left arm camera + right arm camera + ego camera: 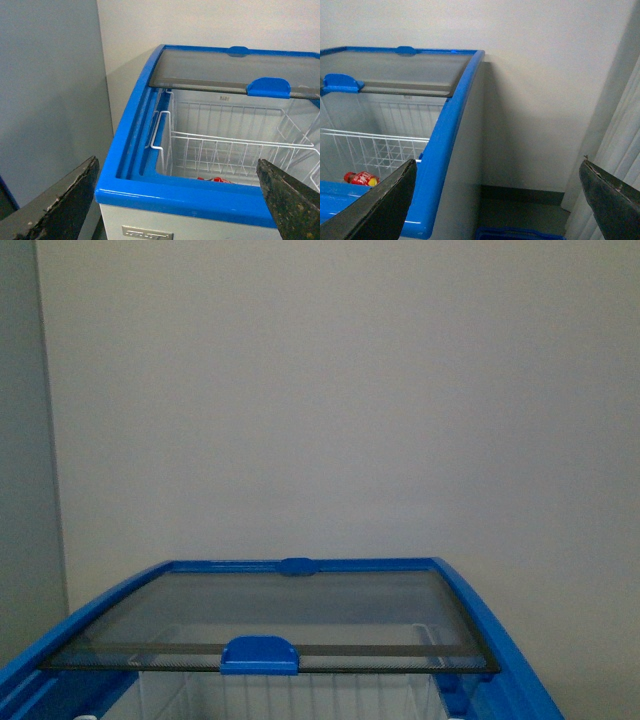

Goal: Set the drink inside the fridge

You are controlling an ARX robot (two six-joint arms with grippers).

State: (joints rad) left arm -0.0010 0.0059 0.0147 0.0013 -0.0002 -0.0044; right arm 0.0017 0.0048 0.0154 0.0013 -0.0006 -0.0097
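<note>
The fridge (pixel 470 595) is a white chest with a blue rim. Its tinted glass lid (pixel 270 615) is slid to the back, so the near half stands uncovered. A red-labelled drink (pixel 361 178) lies low inside; in the left wrist view only a sliver of the drink (pixel 215 179) shows over the front rim. My left gripper (pixel 176 161) hangs open just outside the fridge's (pixel 185 197) front left corner, holding nothing. My right gripper (pixel 498 160) is open and empty beside the fridge's (pixel 445 145) right wall.
A white wire basket (pixel 225 145) hangs inside the chest near the top. A blue plastic basket (pixel 520 233) sits on the floor to the right of the fridge. A pale curtain (pixel 620 150) hangs further right, and a wall stands close behind.
</note>
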